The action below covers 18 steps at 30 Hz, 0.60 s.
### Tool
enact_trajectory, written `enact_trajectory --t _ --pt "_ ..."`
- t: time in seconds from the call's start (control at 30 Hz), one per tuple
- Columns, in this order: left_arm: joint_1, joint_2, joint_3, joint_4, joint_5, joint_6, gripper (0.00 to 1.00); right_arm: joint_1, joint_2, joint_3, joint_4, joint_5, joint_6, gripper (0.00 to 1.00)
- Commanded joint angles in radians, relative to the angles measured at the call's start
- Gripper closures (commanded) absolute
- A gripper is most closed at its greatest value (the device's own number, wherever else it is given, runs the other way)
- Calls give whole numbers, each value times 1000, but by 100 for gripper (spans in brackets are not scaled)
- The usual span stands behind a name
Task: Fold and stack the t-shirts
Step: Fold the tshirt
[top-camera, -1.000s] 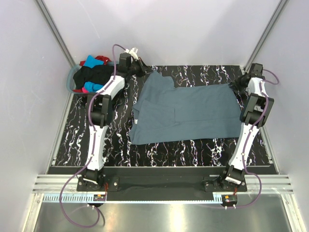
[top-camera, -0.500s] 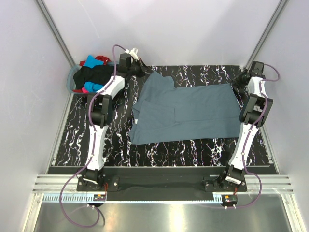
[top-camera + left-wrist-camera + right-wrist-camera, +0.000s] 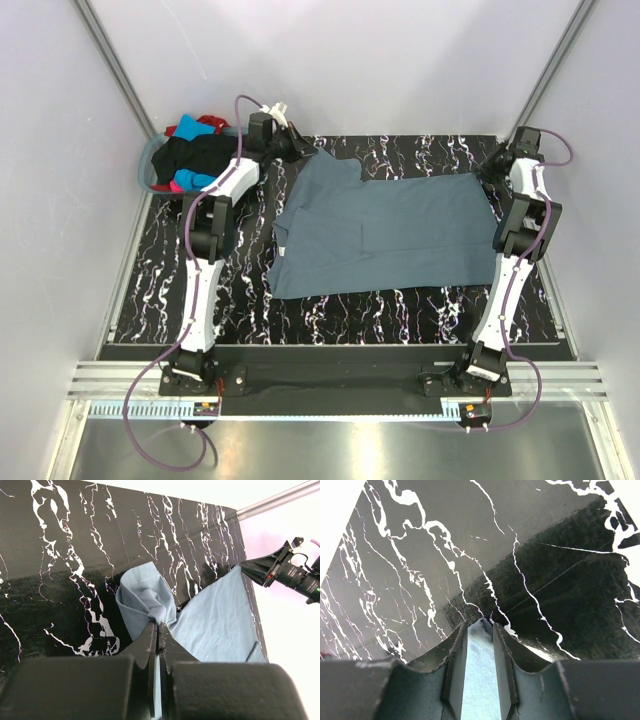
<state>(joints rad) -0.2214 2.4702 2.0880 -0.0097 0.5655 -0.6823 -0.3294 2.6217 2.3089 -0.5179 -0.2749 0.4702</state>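
Observation:
A slate blue-grey t-shirt (image 3: 385, 235) lies spread flat on the black marbled table (image 3: 400, 310). My left gripper (image 3: 305, 148) is shut on its far left corner, and the bunched fabric (image 3: 150, 597) rises to the closed fingertips of the left gripper (image 3: 159, 625). At the shirt's far right corner, my right gripper (image 3: 493, 171) is closing. In the right wrist view its jaws (image 3: 480, 626) are parted, with the shirt's corner (image 3: 480, 670) lying loose between them. More t-shirts, black (image 3: 198, 155), turquoise (image 3: 187, 128) and red (image 3: 211, 122), are piled at the far left.
The round grey-blue laundry basket (image 3: 146, 172) holding the pile sits at the table's far left corner. White walls with metal rails close in the table on the left, right and back. The right arm (image 3: 292, 572) shows in the left wrist view.
The right gripper's jaws are closing on the shirt's far right corner, and its wrist has drawn back slightly toward the far edge. The left gripper keeps its hold, unmoved.

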Motion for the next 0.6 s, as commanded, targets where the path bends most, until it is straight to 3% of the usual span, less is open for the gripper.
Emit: enact_trajectory --t 0.0,0.1,0.27,0.57 --pt "2 -19 34 33 31 4 100 10 21 11 -30 46 -18 67" --pt "2 -28 32 25 33 9 100 10 15 4 -37 84 -15 73" --pt "5 -74 21 -61 -2 81 100 9 1 0 -39 150 -21 100" --pt "5 -293 -210 -95 -78 196 100 7 -29 -2 11 193 -44 100"
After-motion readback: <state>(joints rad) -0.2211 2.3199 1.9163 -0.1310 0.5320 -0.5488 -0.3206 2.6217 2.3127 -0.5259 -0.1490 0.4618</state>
